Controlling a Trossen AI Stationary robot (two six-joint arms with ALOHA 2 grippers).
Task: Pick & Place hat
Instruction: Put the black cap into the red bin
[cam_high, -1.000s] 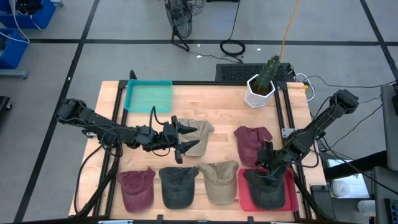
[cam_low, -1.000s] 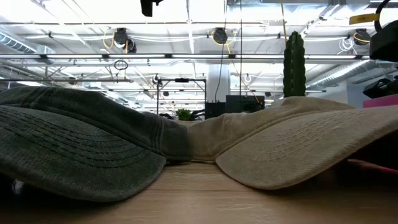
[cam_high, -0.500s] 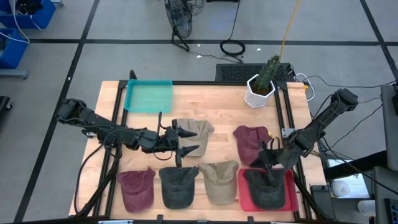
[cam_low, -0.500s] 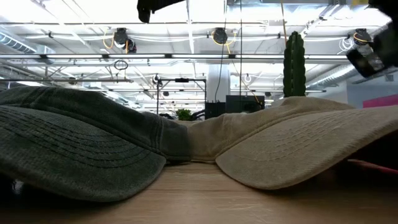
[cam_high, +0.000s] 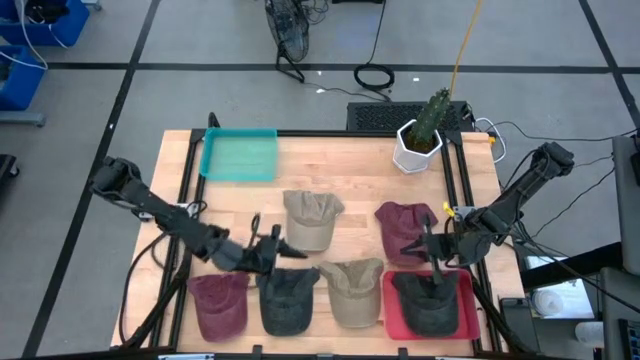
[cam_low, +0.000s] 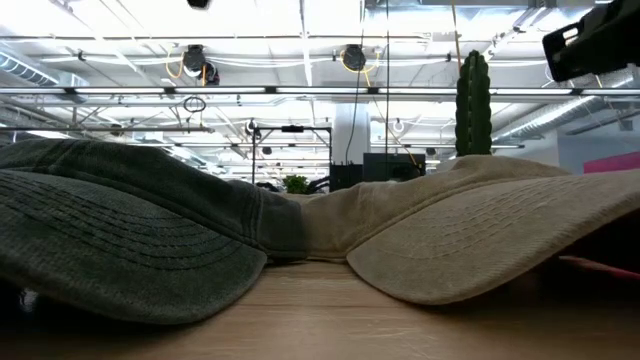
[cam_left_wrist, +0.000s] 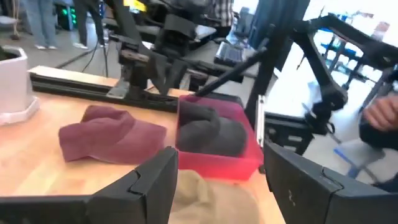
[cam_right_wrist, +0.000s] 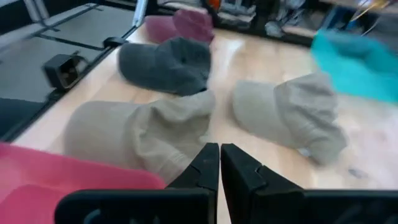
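Several hats lie on the wooden table. A khaki hat (cam_high: 310, 215) and a maroon hat (cam_high: 405, 225) lie mid-table. A maroon hat (cam_high: 218, 302), a dark grey hat (cam_high: 285, 300) and a khaki hat (cam_high: 352, 290) form the near row. Another dark grey hat (cam_high: 430, 305) rests in the red tray (cam_high: 392, 318). My left gripper (cam_high: 280, 250) hangs open just above and behind the near-row dark grey hat, holding nothing. My right gripper (cam_high: 422, 245) is shut and empty, between the mid-table maroon hat and the red tray. Its fingertips (cam_right_wrist: 219, 163) are closed together.
A teal tray (cam_high: 240, 155) sits at the far left of the table. A white pot with a cactus (cam_high: 420, 140) stands at the far right. Black rails run along both table sides. Bare wood lies between the teal tray and the pot.
My left gripper has swung from beside the mid-table khaki hat toward the near edge, staying open. My right gripper has risen off the dark grey hat in the red tray and rolled, still shut. That hat stays in the tray.
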